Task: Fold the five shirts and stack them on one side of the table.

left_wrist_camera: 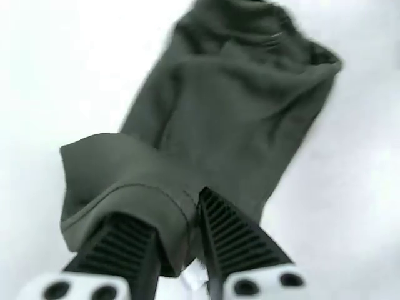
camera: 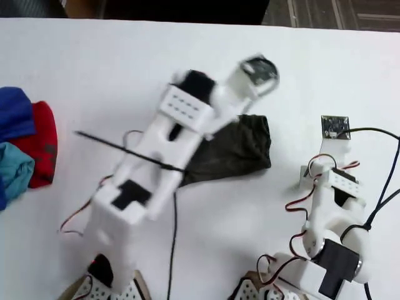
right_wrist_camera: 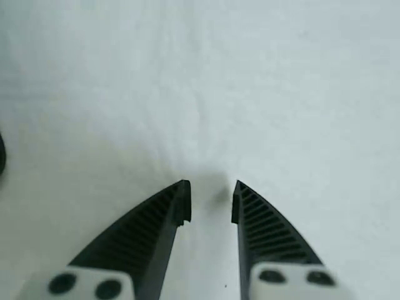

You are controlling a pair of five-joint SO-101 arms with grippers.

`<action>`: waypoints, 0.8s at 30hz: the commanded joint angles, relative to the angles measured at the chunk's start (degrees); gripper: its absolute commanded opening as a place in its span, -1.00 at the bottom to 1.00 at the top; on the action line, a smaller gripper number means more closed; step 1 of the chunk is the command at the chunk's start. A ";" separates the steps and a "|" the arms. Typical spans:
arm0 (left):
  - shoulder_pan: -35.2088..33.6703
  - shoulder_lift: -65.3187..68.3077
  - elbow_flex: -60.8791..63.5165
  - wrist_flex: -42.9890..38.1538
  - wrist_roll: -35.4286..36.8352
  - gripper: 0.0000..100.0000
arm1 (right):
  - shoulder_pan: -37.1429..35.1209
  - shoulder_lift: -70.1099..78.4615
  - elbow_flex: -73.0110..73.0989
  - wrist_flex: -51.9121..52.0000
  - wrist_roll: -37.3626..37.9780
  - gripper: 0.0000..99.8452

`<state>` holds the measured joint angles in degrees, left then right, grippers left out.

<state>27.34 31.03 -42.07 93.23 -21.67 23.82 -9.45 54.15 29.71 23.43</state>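
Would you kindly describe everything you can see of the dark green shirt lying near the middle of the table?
The dark green shirt looks like soft, matte cloth, gathered into a rough, creased oblong with a stitched hem along one edge. It lies on the white table, partly under the left arm. The left gripper is shut on its hemmed end, where the cloth bunches between the fingers.

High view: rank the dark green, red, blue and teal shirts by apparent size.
1. dark green shirt, though partly covered.
2. red shirt, by little.
3. blue shirt and teal shirt: alike, both cut off at the edge.
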 commanded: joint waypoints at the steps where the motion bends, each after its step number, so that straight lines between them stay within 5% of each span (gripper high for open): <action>1: 2.11 5.71 -7.96 -0.26 0.35 -0.95 | 0.66 -2.51 -0.35 -0.84 -0.44 -0.76; 9: 2.46 16.88 -24.04 5.45 0.35 -0.93 | 0.40 -2.42 -0.35 -0.84 -0.44 -0.76; 15: 2.11 18.29 -32.40 8.35 0.53 -0.44 | 0.31 -2.42 -0.35 -0.84 -0.35 -0.76; 17: 1.05 17.93 -33.89 8.70 0.53 -0.44 | 0.31 -2.42 -0.35 -0.84 -0.35 -0.76; 24: -14.24 10.90 -37.32 8.97 0.53 -0.50 | 0.22 -2.42 -0.26 -0.84 -0.35 -0.76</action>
<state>21.10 48.88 -76.79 101.14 -21.67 23.82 -9.45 54.15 29.71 23.43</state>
